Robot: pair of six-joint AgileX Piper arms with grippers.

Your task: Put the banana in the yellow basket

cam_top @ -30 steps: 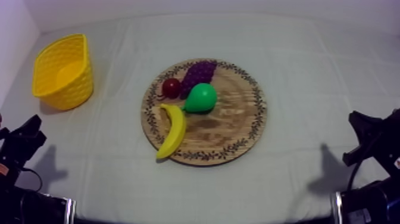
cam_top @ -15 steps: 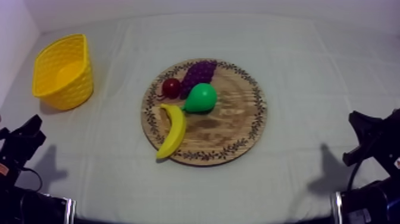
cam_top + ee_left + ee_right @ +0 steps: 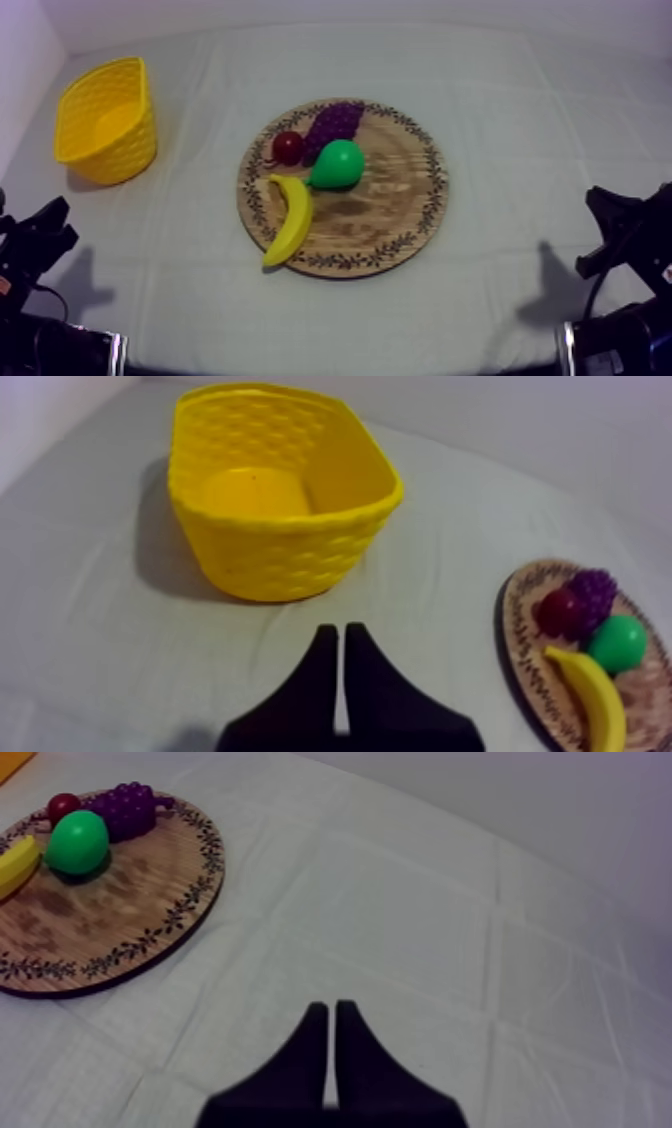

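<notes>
Nearest you, left jaws and right jaws sit pressed together, empty. Ahead of the left jaws: yellow basket; right of them, banana at the wooden board's rim, pear alongside. Closing off-centre could shove banana off or bump pear.

1. No text, number, label or brand can be read anywhere in these views.
2. The wooden board at the middle of the table carries a dark leafy pattern round its rim. It is ornament, not letters.
3. The yellow basket at the far left bears a moulded weave on its wall, and no writing can be read on it.
</notes>
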